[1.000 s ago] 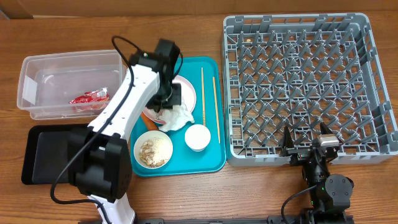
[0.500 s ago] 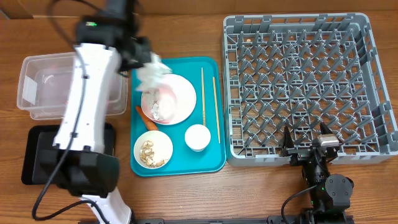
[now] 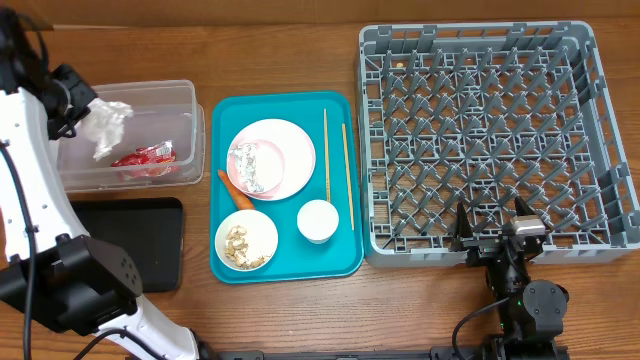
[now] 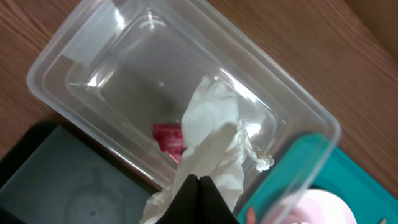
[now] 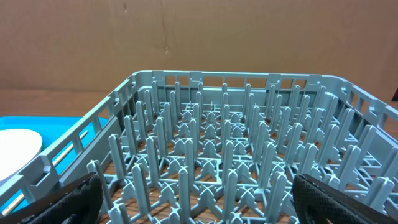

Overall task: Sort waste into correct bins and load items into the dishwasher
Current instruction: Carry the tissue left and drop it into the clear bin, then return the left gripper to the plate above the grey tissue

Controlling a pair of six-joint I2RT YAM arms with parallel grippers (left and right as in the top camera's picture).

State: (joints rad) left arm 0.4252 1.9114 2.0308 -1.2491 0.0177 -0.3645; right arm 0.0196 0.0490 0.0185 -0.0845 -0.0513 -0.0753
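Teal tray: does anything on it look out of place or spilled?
A small orange carrot lies loose on the tray between the pink plate and the bowl of scraps, in no dish.

Crumpled white napkin (image 3: 105,125) hangs above the clear tub (image 3: 150,89).

A teal tray (image 3: 340,255) (on the wooden table (image 3: 300,320)) carries two thin sticks (image 3: 346,175), probably chopsticks.

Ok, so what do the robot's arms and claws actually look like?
The left arm has smooth white shells with black joints and a thin black cable along it; the left claw is dark. The right arm is all black, with a silvery block by the wrist and a right claw of two pointed black prongs.
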